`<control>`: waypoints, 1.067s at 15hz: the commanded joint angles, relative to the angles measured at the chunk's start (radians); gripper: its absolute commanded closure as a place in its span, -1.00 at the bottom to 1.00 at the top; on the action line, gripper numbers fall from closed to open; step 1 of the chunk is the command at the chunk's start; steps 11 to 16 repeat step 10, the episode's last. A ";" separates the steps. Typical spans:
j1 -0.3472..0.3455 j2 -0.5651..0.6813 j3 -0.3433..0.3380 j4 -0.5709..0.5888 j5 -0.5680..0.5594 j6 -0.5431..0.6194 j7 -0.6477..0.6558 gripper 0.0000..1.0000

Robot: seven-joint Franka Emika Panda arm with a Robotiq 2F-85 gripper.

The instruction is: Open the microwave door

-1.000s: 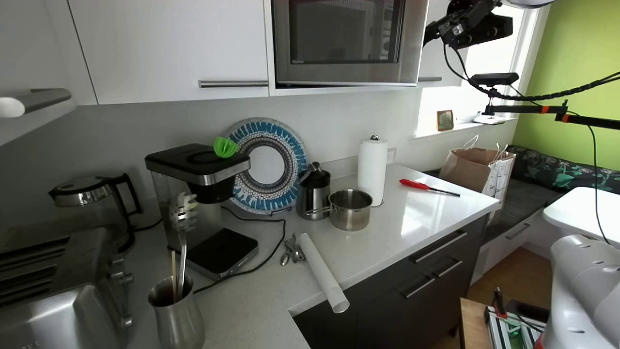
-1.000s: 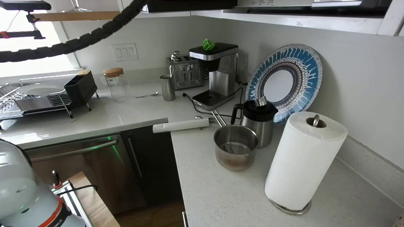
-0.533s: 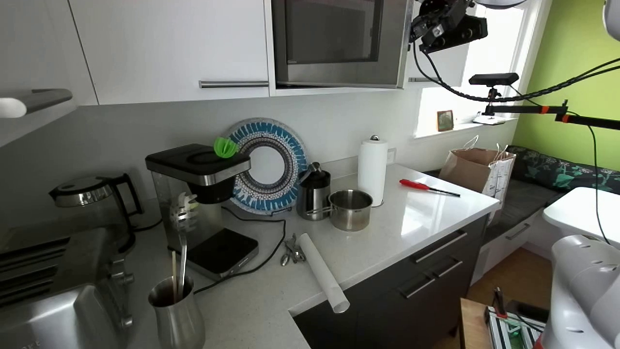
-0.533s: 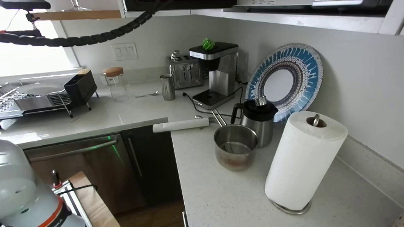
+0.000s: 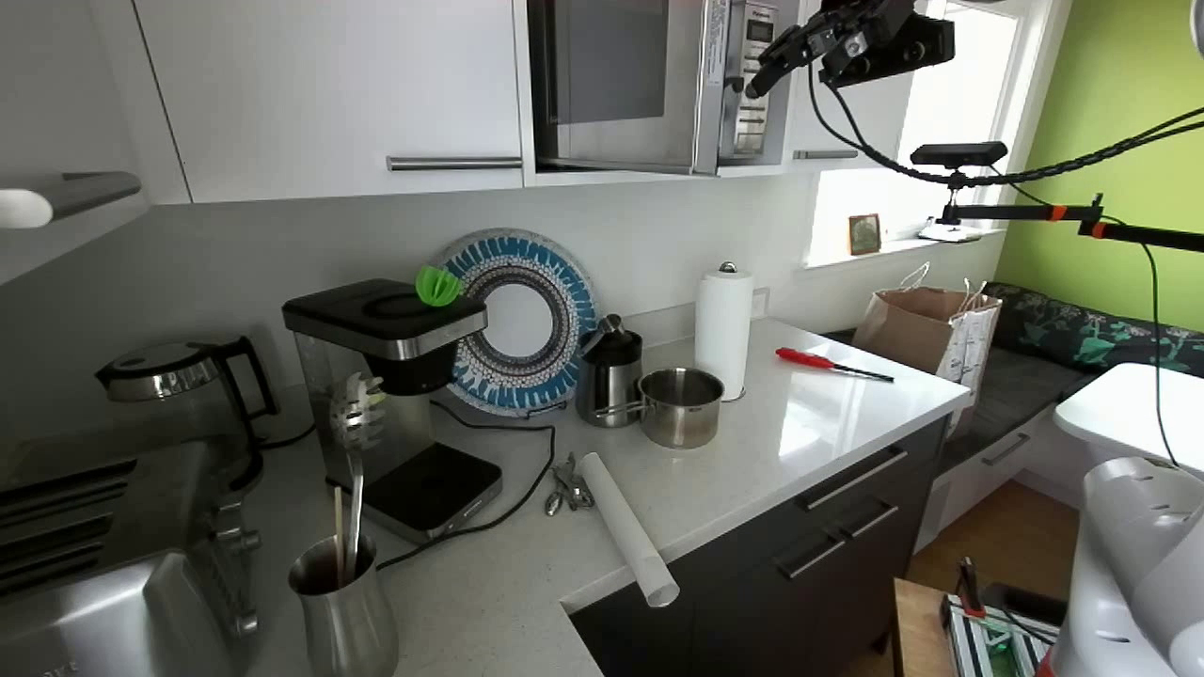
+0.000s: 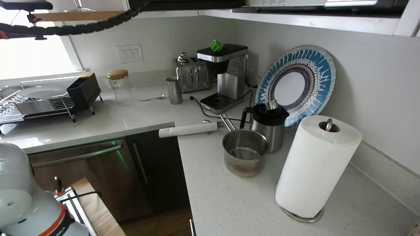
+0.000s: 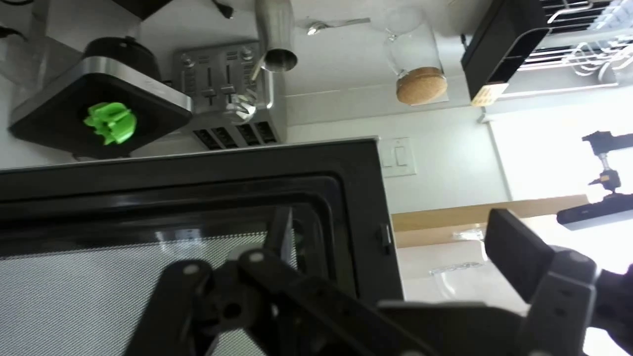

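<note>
The silver microwave [image 5: 753, 132] sits among the white cabinets in an exterior view, its narrow control strip showing. Its door [image 5: 628, 143] stands open at an angle, hinged at the left. My gripper [image 5: 752, 88] is in front of the control strip, just right of the door's free edge. In the wrist view the door's dark inner side [image 7: 363, 193] shows, with mesh window and a small latch [image 7: 386, 236]. My gripper [image 7: 395, 227] is open there, one finger over the door's inner side, the other beyond its free edge. Nothing is clamped; contact cannot be told.
Below are a coffee maker [image 5: 395, 324], a round blue plate [image 5: 574, 329], a steel pot [image 5: 682, 409] and a paper towel roll [image 5: 722, 329]. A cabinet handle [image 5: 453, 164] lies left of the microwave. A black cable [image 6: 88, 28] hangs from the arm.
The door has swung further open; its free edge has moved left in an exterior view, uncovering the control strip. My gripper has moved left and slightly up, its fingers now in front of that strip.
</note>
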 commanded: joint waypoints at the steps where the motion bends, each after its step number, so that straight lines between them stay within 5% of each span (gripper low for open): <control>1: -0.099 -0.058 -0.026 -0.033 -0.064 0.082 -0.102 -1.00; 5: -0.171 -0.089 -0.052 -0.137 -0.143 0.323 -0.231 -1.00; 8: -0.229 -0.104 -0.009 -0.252 -0.195 0.581 -0.303 -1.00; 9: -0.154 -0.078 -0.072 -0.154 -0.177 0.470 -0.242 -1.00; 16: -0.164 -0.080 -0.063 -0.188 -0.186 0.532 -0.260 -1.00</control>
